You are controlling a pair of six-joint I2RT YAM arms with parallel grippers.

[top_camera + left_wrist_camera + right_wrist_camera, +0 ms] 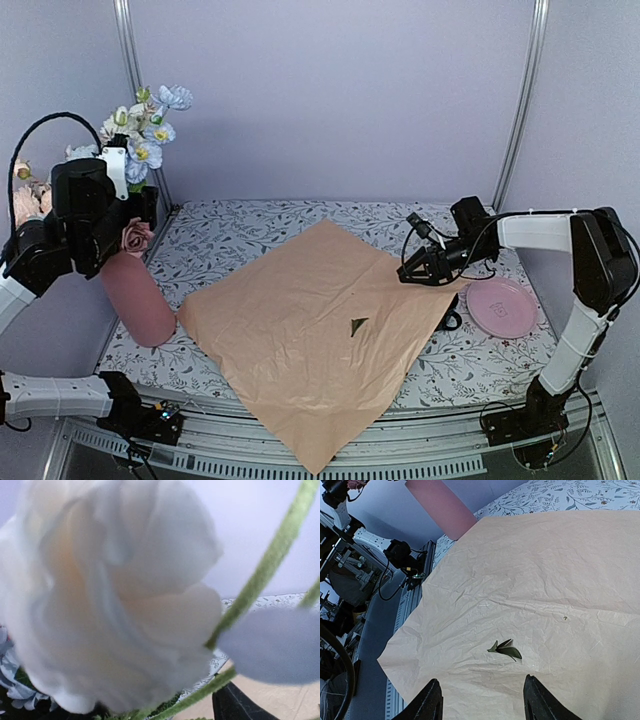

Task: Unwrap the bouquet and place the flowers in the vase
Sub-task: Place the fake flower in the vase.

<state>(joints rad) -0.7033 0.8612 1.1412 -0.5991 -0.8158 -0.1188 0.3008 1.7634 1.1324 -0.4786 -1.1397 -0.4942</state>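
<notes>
Since the paper (310,340) lay spread flat at the table's centre, peach side up and carrying only one loose leaf (358,325), the unwrapping read as done. Step in hand, as I judged it: the last one, seating the flowers (145,125) in the vase (140,305).

Vase: at 9 o'clock on the table (250,225), its foot just beside the paper's 9 o'clock corner. It appeared to lean toward 11 o'clock, which may be lens perspective. The mouth was hidden behind the left gripper (130,215), so stems entering it were not confirmed. Blue and cream blooms rose directly above it, with one pink rose (136,237) near the rim. Judged: stems inside, or nearly so.

Left jaws: open; whether they were moving, cannot tell. The left wrist view was filled by a blurred cream bloom (110,595) and green stems (262,567), with one black finger made out.

Right gripper (482,700): at 3 o'clock, jaws apart, nothing between them, hovering over the paper.

Plate (500,305), also at 3 o'clock: nothing seen on it.

Next move, as judgement: the left arm must back off upward without snagging stems or tipping the vase, then check that the flowers stand unaided.
</notes>
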